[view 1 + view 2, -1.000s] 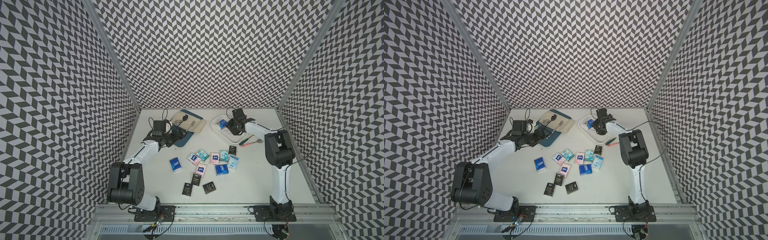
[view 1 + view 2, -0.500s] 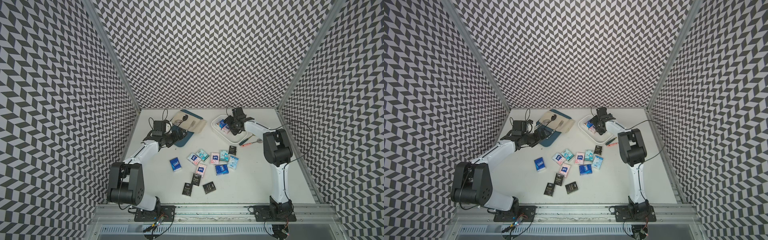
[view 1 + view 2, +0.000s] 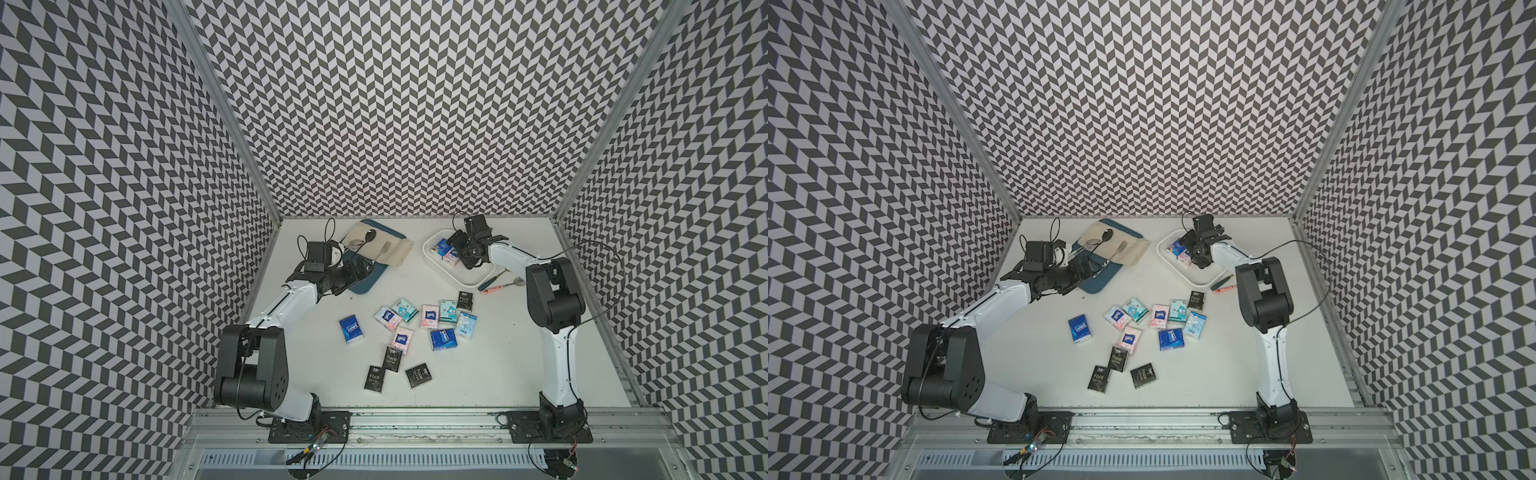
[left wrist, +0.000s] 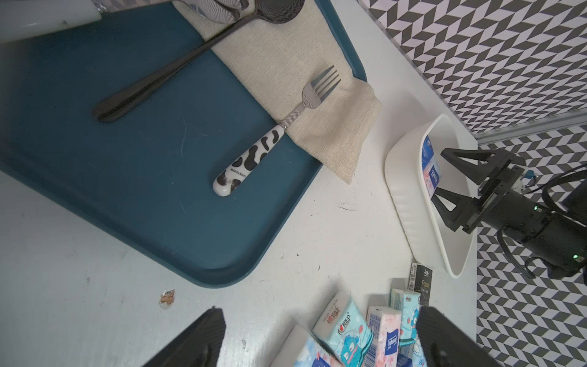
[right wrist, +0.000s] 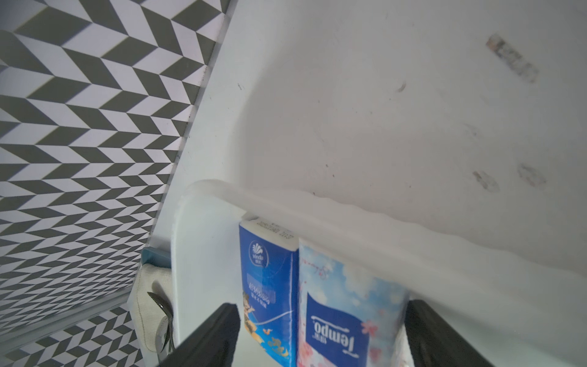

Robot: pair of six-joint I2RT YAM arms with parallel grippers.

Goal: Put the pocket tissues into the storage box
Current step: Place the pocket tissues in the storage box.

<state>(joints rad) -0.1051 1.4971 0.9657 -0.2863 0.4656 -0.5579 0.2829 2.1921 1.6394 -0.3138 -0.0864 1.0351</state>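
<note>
Storage box: the white plastic storage box (image 3: pixel 440 272) (image 3: pixel 1177 271) with rounded corners sits at 1 o'clock on the white table (image 3: pixel 498 353) in both top views.
Inside it: two pocket tissues lie side by side against one wall, a dark blue packet (image 5: pixel 270 286) and a pink-white blossom-printed packet (image 5: pixel 349 298).
Right gripper: the right gripper (image 5: pixel 320 309) (image 4: pixel 440 176) reaches into the box with its jaws spread wide. One stands on either side of the pair, and it has hold of nothing; contact cannot be told.
Loose packets: twelve loose packets (image 3: pixel 443 339) in blue, pink, teal and black lie at the table's centre, at 7 o'clock from the box.
Left gripper: the left gripper (image 4: pixel 320 317) is at 10 o'clock. It is fully spread and empty, over bare table beside the tray.
Tray: the flat dark blue tray (image 4: pixel 158 190) at 11 o'clock carries a beige cloth (image 4: pixel 336 133), a black spoon (image 4: pixel 190 63) and a cow-patterned fork (image 4: pixel 286 133).
</note>
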